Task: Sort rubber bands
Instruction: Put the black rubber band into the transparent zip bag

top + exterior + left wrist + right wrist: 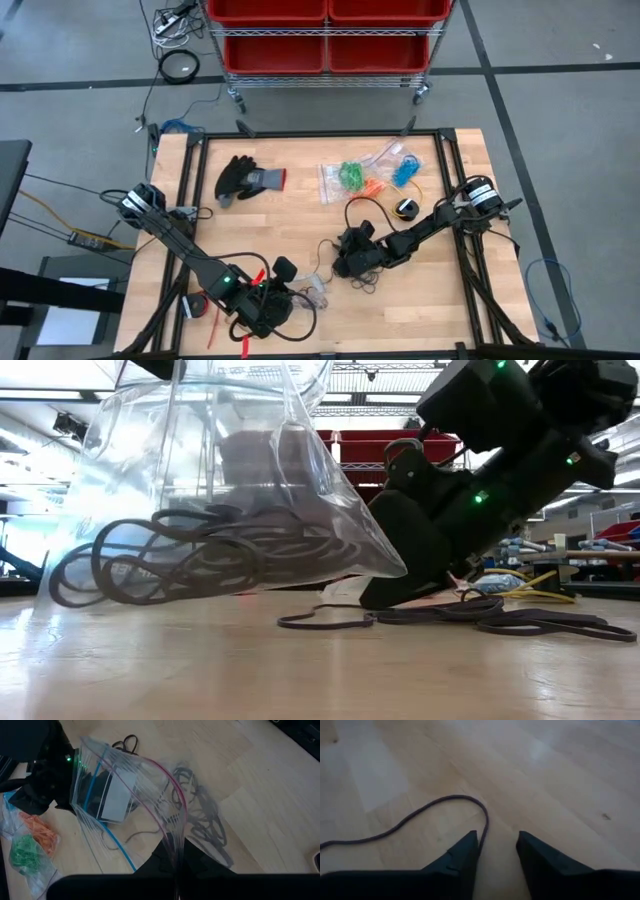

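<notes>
A clear zip bag (130, 795) with black rubber bands (190, 560) inside hangs from my left gripper (175, 870), which is shut on it near the table's near edge (283, 285). More loose black rubber bands (500, 618) lie on the wood beside my right gripper (497, 845). That gripper is open, tipped down, with its fingertips at the table top (342, 266). One black band's loop (445, 802) runs up to the inner edge of one right finger. Small bags of green (350, 175), orange (375, 187) and blue (405, 170) bands lie at the far side. My left gripper pinches the bag's mouth at the pink zip strip (176, 842) between its two fingers, coming from above and slanting down. The bag hangs below with its mouth open, and its bottom (200, 595) is just above the table. My right gripper has a black band against one fingertip (481, 836); I cannot tell whether they touch.
A black glove (245, 180) lies at the far left of the table. A small black device with a yellow cable (405, 208) sits near the right arm. Red bins on a cart (325, 35) stand beyond the far edge.
</notes>
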Available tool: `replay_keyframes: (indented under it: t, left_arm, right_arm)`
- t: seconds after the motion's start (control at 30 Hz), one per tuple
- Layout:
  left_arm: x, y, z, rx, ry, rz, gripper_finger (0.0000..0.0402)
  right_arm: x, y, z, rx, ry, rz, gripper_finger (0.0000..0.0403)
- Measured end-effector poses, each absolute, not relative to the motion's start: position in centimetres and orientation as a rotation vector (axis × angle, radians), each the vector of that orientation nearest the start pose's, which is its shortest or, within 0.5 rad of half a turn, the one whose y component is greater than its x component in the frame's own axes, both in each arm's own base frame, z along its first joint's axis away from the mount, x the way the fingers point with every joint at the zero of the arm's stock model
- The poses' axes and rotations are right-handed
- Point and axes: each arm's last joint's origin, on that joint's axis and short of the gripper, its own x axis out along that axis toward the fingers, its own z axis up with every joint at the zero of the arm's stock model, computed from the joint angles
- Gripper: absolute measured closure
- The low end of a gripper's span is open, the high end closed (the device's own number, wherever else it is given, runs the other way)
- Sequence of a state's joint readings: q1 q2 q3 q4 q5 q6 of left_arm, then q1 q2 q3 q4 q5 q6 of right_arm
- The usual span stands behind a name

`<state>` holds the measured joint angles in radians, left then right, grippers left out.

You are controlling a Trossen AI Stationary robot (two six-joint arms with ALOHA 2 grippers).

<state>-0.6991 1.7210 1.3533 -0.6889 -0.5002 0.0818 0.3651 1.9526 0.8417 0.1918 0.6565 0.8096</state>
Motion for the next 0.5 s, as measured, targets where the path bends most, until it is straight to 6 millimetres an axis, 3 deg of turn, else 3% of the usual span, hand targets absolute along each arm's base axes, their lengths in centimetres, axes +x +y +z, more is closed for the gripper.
replay_keyframes:
  t: [0.2,0.5]
  left_arm:
    - [28.11,-21.82,25.14,0.673,0.869,-0.216,0.0399]
    - [28.14,-21.86,25.17,0.67,0.864,-0.216,0.0399]
  right_arm:
    - [31.89,10.21,8.19,0.316,0.663,-0.554,0.0385]
    - [31.76,11.12,9.04,0.311,0.614,-0.523,0.0403]
